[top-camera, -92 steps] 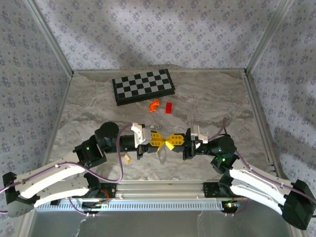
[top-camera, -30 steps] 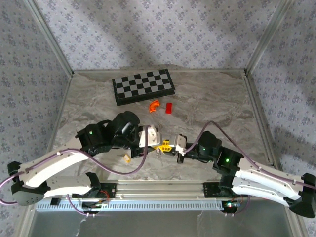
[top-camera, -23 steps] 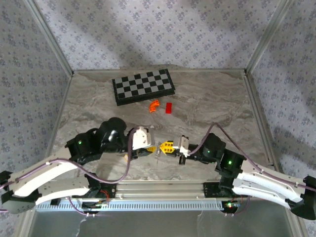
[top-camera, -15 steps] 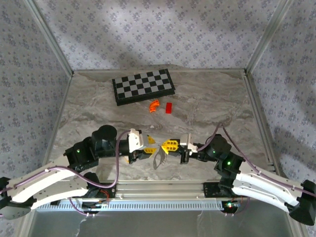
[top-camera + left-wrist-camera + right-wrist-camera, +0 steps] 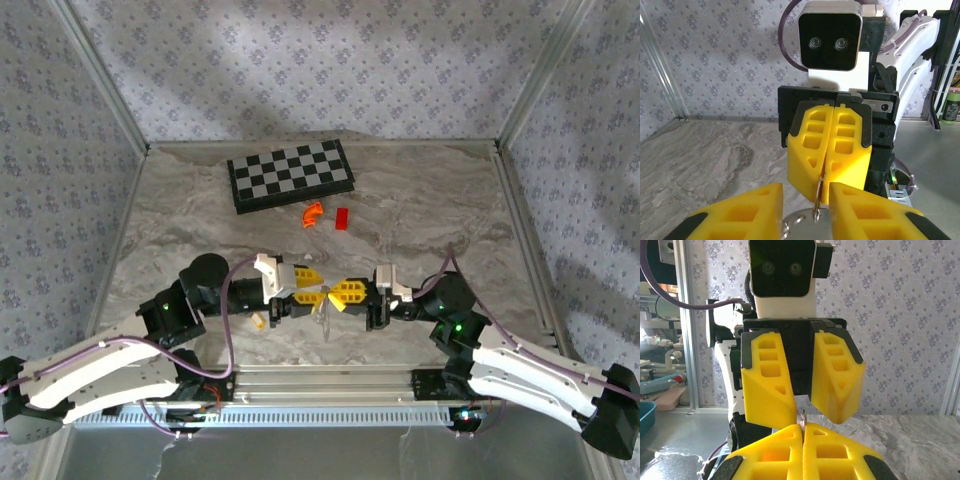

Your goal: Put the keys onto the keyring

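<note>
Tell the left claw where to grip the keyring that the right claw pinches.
Grip the keyring by its thin metal ring, just below the shut tips of the right claw, coming in head-on. The ring stands nearly edge-on to the left claw, between its open jaws, so closing would pinch its flat faces. The part dangling lower may swing.

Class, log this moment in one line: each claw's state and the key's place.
left claw: open | right claw: shut on keyring | key: hanging from keyring, above table
</note>
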